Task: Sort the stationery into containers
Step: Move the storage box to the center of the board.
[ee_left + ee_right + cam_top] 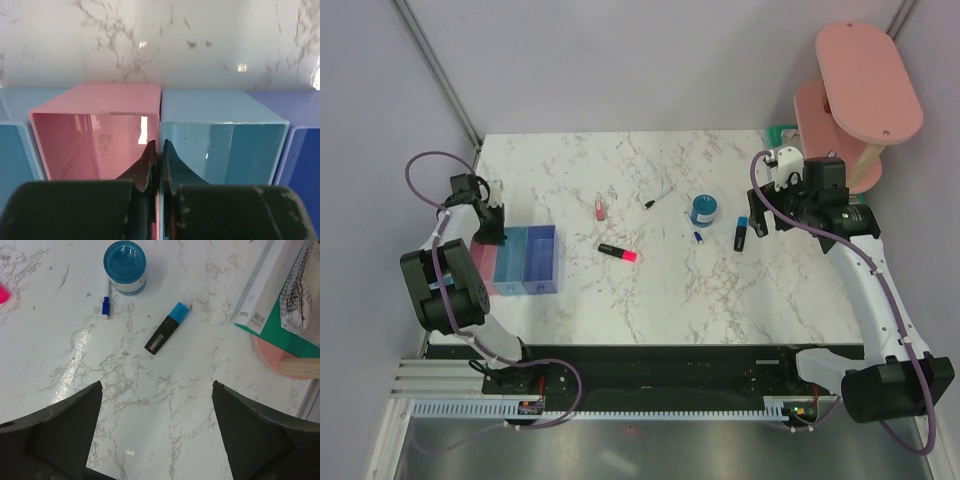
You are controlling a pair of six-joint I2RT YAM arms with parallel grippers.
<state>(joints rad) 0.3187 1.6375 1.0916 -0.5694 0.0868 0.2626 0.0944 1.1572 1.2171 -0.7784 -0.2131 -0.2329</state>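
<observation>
The joined trays stand at the table's left; the pink, blue and violet-blue ones show in the left wrist view. My left gripper is shut on the shared wall between the pink and blue trays. My right gripper is open and empty above the table. Just beyond it lies a blue-ended black highlighter. A round blue pot and a small blue-capped pen lie farther on. A pink-ended highlighter, a pink eraser and a thin pen lie mid-table.
A pink two-tier shelf stands at the back right. Its base shows beside my right gripper, with a green tray and a white box on it. The table's front edge runs along the black rail.
</observation>
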